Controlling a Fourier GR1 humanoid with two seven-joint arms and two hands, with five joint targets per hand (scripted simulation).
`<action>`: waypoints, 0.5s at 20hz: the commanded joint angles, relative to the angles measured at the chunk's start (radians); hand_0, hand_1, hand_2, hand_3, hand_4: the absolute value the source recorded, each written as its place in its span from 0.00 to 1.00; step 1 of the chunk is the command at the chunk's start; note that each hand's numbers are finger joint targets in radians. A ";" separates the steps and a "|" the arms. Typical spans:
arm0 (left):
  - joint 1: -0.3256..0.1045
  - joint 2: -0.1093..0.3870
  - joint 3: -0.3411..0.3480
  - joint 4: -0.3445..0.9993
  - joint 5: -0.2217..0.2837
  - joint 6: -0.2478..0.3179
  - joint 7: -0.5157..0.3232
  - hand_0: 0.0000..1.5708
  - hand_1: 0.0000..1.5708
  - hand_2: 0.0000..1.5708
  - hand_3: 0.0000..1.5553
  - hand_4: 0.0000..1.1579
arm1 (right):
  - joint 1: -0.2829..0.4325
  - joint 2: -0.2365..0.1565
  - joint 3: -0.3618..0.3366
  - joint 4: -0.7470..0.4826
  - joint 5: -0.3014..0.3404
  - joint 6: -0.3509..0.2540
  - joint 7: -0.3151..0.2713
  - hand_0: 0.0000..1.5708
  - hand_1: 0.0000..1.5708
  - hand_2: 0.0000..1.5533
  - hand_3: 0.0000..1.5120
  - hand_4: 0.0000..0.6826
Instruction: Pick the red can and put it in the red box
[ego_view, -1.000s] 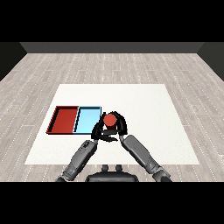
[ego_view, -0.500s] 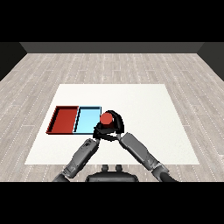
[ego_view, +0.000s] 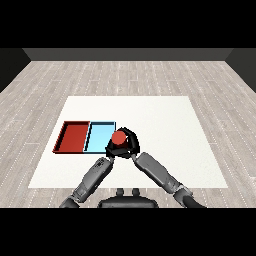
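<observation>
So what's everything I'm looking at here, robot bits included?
Table: one, white, centre of a grey plank floor.
Red tray: one, on the table's left part.
Light blue tray: one, directly right of the red tray, side by side.
Red can: one, at the light blue tray's right edge, held in a robot hand.
Forearms: two, grey, coming in from the bottom.
Right robot hand: black, curled round the can.
Left robot hand: black, beside the can; its fingers are hard to make out.
</observation>
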 joint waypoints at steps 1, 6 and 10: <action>-0.020 -0.013 -0.001 0.050 0.020 0.102 0.029 1.00 1.00 0.98 0.92 0.80 | 0.056 0.008 -0.003 -0.038 0.024 0.026 0.004 0.94 0.94 0.93 0.91 0.92; -0.084 -0.012 -0.025 0.051 -0.008 0.204 0.051 0.99 0.99 0.96 0.91 0.79 | -0.027 0.007 -0.022 0.006 -0.034 0.019 0.000 0.98 0.98 0.94 0.91 0.89; -0.056 -0.012 0.000 0.049 0.019 0.202 -0.017 1.00 1.00 0.96 0.90 0.88 | -0.010 0.007 0.054 -0.006 -0.056 -0.027 -0.008 0.92 0.92 0.93 0.91 0.90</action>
